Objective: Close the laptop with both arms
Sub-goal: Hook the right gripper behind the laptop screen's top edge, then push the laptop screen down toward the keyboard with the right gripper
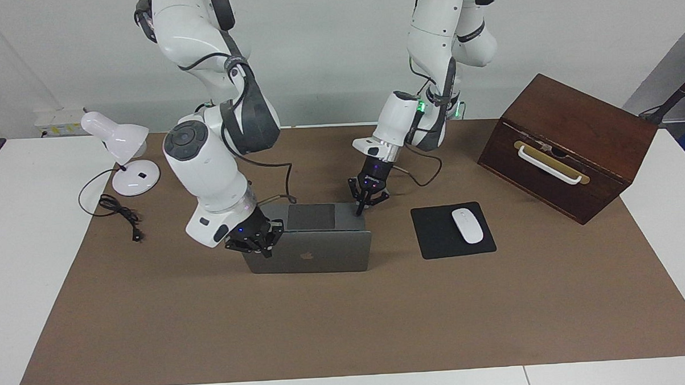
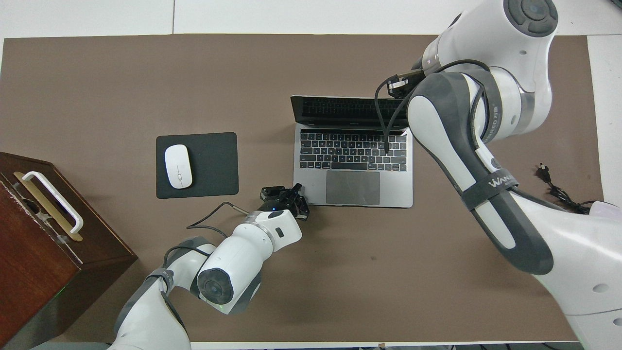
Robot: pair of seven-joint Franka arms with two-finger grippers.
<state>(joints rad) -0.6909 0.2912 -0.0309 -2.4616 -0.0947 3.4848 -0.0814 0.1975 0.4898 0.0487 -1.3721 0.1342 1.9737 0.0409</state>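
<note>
The silver-grey laptop [image 1: 316, 256] stands open in the middle of the brown mat, its lid roughly upright with the apple logo facing away from the robots. Its keys and trackpad show in the overhead view [image 2: 352, 187]. My right gripper [image 1: 263, 249] is at the lid's top corner toward the right arm's end. In the overhead view my own arm hides part of it. My left gripper [image 1: 360, 209] points down with its fingers together. It sits at the base's corner nearest the robots, toward the left arm's end, and also shows in the overhead view [image 2: 297, 188].
A black mouse pad [image 1: 435, 235] with a white mouse [image 1: 467, 226] lies beside the laptop toward the left arm's end. A dark wooden box [image 1: 569, 144] stands past it. A white desk lamp [image 1: 121, 137] and its black cable [image 1: 121, 211] are at the right arm's end.
</note>
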